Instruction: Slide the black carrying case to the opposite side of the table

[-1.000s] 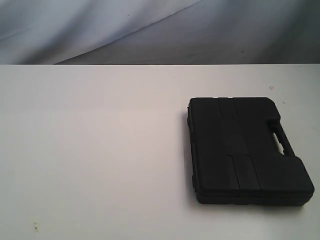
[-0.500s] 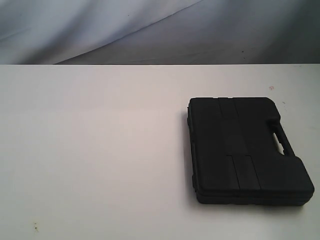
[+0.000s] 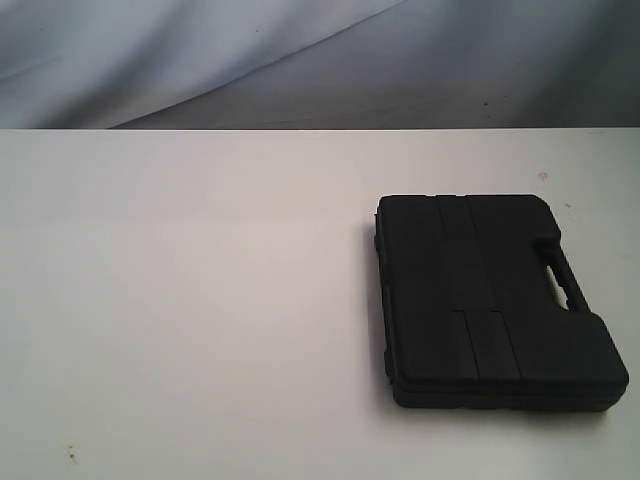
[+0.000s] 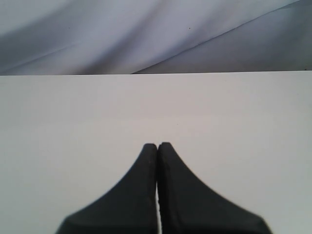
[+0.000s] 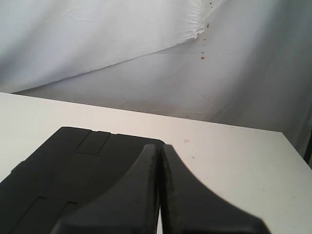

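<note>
- I see the black carrying case [image 3: 490, 300] lying flat on the white bench [image 3: 200, 300], lid up and closed. It sits on the right half, close to the right edge.
- Its slot handle [image 3: 558, 280] runs along the case's right-hand edge. The ribbed lid panels run from far to near across the top.
- The left half of the bench is bare white surface, apart from a couple of small dark specks [image 3: 70, 455] near the front left.
- A faint mark [image 3: 543, 176] sits on the bench just beyond the case's far right corner.
- A pale, creased cloth backdrop [image 3: 300, 60] hangs behind the far edge of the bench.
- Neither arm shows in the exterior view.
- In the left wrist view, the left tool [image 4: 157, 145] is clenched, its two dark fingers pressed tip to tip with nothing between them. Only white bench lies ahead of it.
- In the right wrist view, the right tool [image 5: 159, 146] is clenched the same way and grasps nothing.
- The case fills the lower left of the right wrist view, with the right tool's fingers over its lid. I cannot tell whether they touch it.
</note>
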